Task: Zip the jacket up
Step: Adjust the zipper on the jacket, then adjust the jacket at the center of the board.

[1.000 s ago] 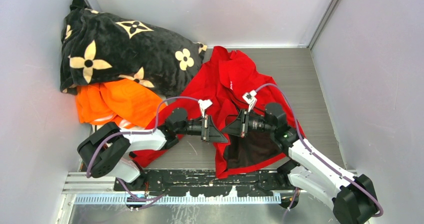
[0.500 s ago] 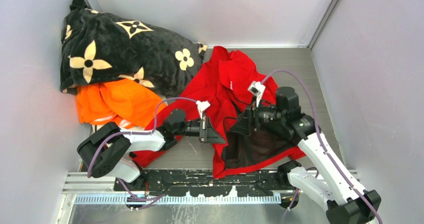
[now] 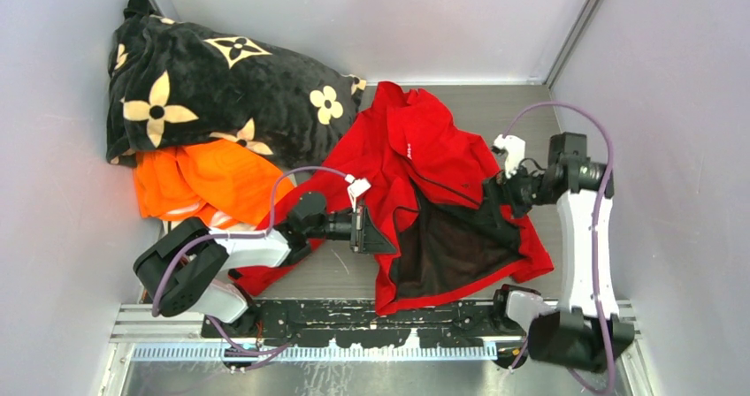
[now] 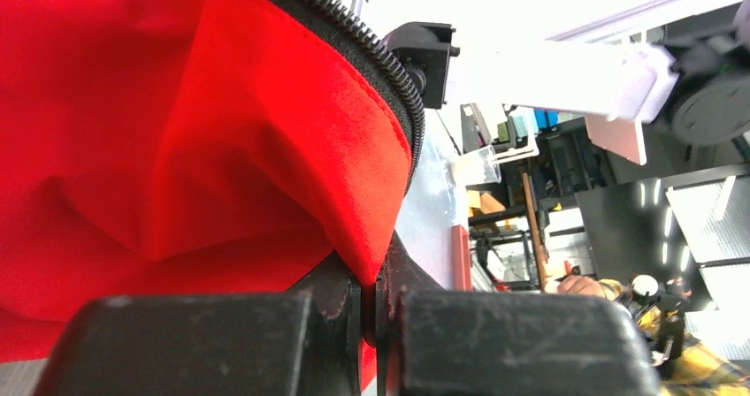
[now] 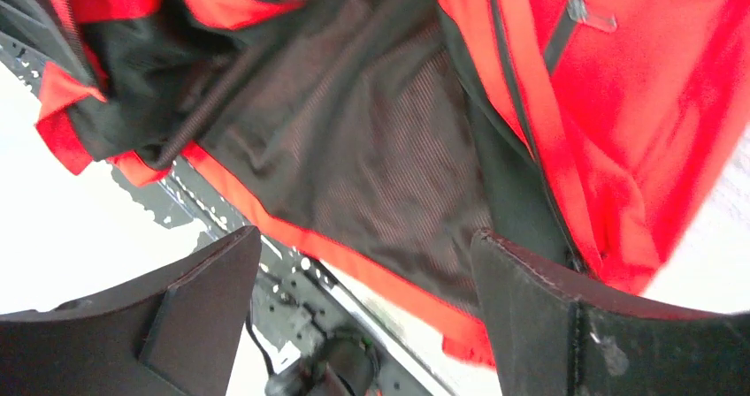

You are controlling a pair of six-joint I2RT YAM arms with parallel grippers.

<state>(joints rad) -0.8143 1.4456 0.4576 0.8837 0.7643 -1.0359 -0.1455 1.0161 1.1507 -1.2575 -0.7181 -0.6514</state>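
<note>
Bright red thin long-sleeved jacket [image 3: 416, 162] lies unzipped and spread on the grey ribbed table [image 3: 531, 113], mid top view, collar toward the far wall, hem near the arm bases. The front panel on the robot's right is folded open, dark brown mesh lining [image 3: 451, 246] showing. Small white chest logo [image 3: 412, 152] on the upper part

Left end effector [image 3: 376, 237] sits low at the jacket's left front edge, fingers together and clamped on the red fabric. Left wrist view: fabric edge pinched between the black pads [image 4: 336, 312], black zip teeth [image 4: 354, 47] running along the lifted edge above

Right end effector [image 3: 497, 194] is over the jacket's right side by the open panel, fingers wide apart, nothing between them. Right wrist view looks between the two black fingers [image 5: 203, 299] onto lining and red outer cloth, dark pocket slit [image 5: 559, 42] at top right. Contact with the cloth: can't tell

Black fleece blanket with cream flower pattern [image 3: 212, 87] is heaped in the far left corner. Crumpled orange garment [image 3: 208, 179] sits just in front of it, right beside the jacket's left sleeve
</note>
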